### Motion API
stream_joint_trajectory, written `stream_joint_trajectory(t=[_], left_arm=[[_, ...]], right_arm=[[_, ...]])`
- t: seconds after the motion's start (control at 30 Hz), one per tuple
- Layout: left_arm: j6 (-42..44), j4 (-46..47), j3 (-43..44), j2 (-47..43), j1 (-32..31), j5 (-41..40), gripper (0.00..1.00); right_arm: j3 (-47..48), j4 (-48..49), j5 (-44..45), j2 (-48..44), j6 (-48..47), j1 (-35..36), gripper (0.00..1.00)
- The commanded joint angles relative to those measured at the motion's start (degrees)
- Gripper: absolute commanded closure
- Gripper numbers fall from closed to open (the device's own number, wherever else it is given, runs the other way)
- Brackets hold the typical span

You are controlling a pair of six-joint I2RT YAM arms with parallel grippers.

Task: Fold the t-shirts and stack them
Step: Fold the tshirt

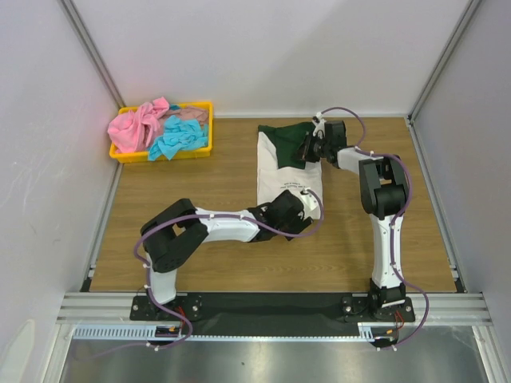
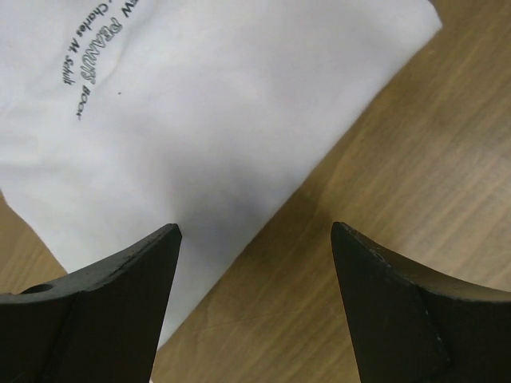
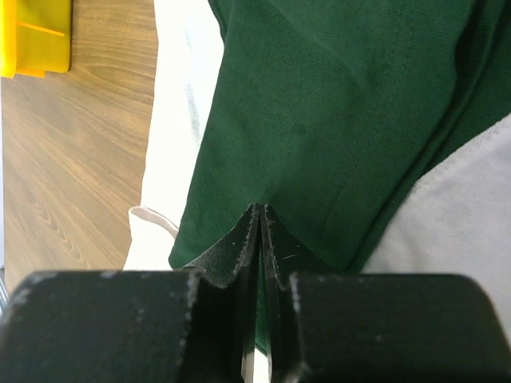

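The white t-shirt with dark green sleeves point(image 1: 279, 163) lies partly folded on the wooden table, mid-back. My right gripper point(image 1: 308, 149) is at its far right corner, shut and empty, its tips on the green sleeve cloth point(image 3: 335, 104), which lies flat beneath them. My left gripper point(image 1: 299, 211) is open and empty at the shirt's near edge. Its jaws point(image 2: 255, 231) straddle the white hem point(image 2: 200, 104) and bare wood. A pink shirt point(image 1: 136, 126) and a turquoise shirt point(image 1: 176, 140) lie crumpled in the tray.
A yellow plastic tray point(image 1: 160, 156) stands at the back left and also shows in the right wrist view point(image 3: 32, 36). White walls with metal posts close the table at the back and sides. A metal rail runs along the near edge.
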Motion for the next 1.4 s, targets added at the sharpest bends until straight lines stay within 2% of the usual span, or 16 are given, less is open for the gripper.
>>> stream_joint_trajectory(t=[0.0,0.13,0.5,0.6,0.63,0.67,0.73,0.8,0.83,1.03,1.1,1.2,1.37], left_arm=[[2.1,-0.4,3.3,0.3,0.1,-4.4,0.18],[3.2,0.3,4.2,1.0,0.0,-5.7,0.18],[3.7,-1.4,6.5,5.9,0.0,-3.0,0.19],[3.5,-1.6,7.7,7.7,0.0,-3.5,0.23],[3.7,-1.6,8.0,8.1,0.0,-3.5,0.27],[3.6,-3.2,8.4,8.7,0.0,-3.5,0.40],[2.9,-4.1,8.5,9.3,0.0,-3.8,0.57],[2.3,-4.3,8.3,9.1,0.1,-3.4,0.62],[1.7,-4.4,7.9,9.1,0.0,-3.2,0.70],[-3.0,-6.3,4.6,5.7,-0.1,0.4,0.96],[-4.2,-6.0,1.1,3.3,-0.5,3.2,1.00],[-6.7,-6.6,-3.0,-1.2,-2.1,6.6,1.00],[-8.6,-11.3,-5.8,-5.2,-6.9,7.0,1.00]], right_arm=[[2.7,1.2,0.1,0.8,-0.6,0.0,0.92],[4.0,1.0,0.0,1.7,-0.2,0.1,0.92],[5.8,1.4,0.2,3.8,1.5,-0.4,0.92],[7.1,1.3,-0.5,4.8,2.3,-0.4,0.92],[7.3,1.2,-0.4,5.2,2.3,-0.4,0.92],[7.3,1.0,-0.4,5.0,2.2,-0.4,0.92],[7.0,0.8,0.3,4.7,1.9,-0.5,0.92],[7.0,0.6,0.4,4.6,1.8,-0.6,0.92],[6.9,0.6,0.6,4.4,2.1,-0.7,0.92],[3.6,2.1,0.5,1.9,3.8,-1.4,0.93],[1.9,2.9,0.4,0.4,4.4,-1.7,0.92],[-0.2,3.4,-0.7,-1.5,4.5,-1.7,0.91],[-4.4,6.1,-2.8,-4.3,4.9,-0.4,0.92]])
